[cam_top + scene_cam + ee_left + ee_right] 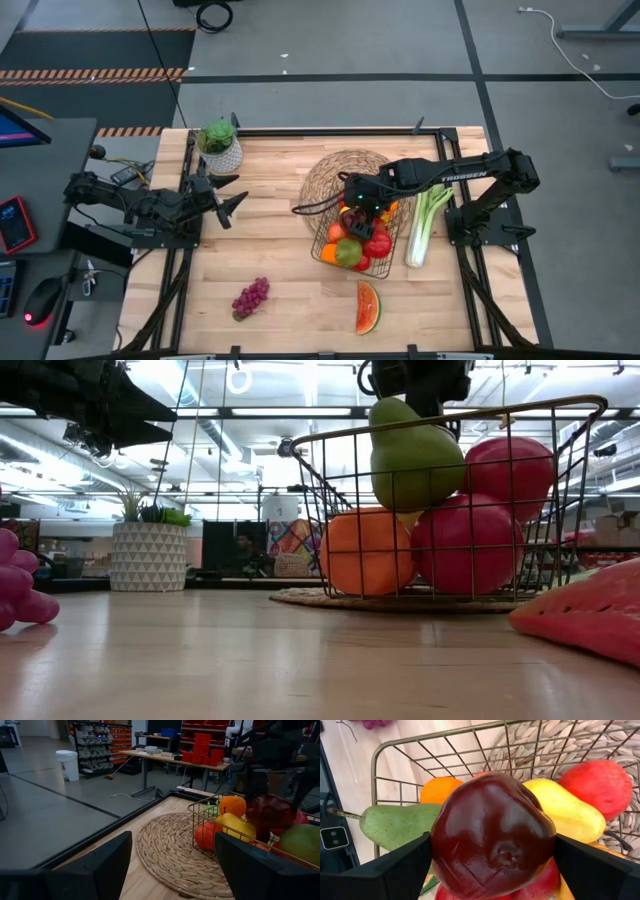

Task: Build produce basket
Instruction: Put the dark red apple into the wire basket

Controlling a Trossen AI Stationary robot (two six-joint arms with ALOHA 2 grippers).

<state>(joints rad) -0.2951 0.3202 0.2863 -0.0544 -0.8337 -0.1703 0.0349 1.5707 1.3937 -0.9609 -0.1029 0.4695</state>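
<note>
Our right gripper is open around a dark red apple over the basket, which holds a pear, oranges and red apples. Right of the basket lies celery; near us, grapes and watermelon. Our left gripper waits spread beside the plant pot.

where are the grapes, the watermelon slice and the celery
grapes [251, 297], high view, middle of the bunch
watermelon slice [368, 307], high view, red flesh
celery [425, 228], high view, mid stalk
</note>
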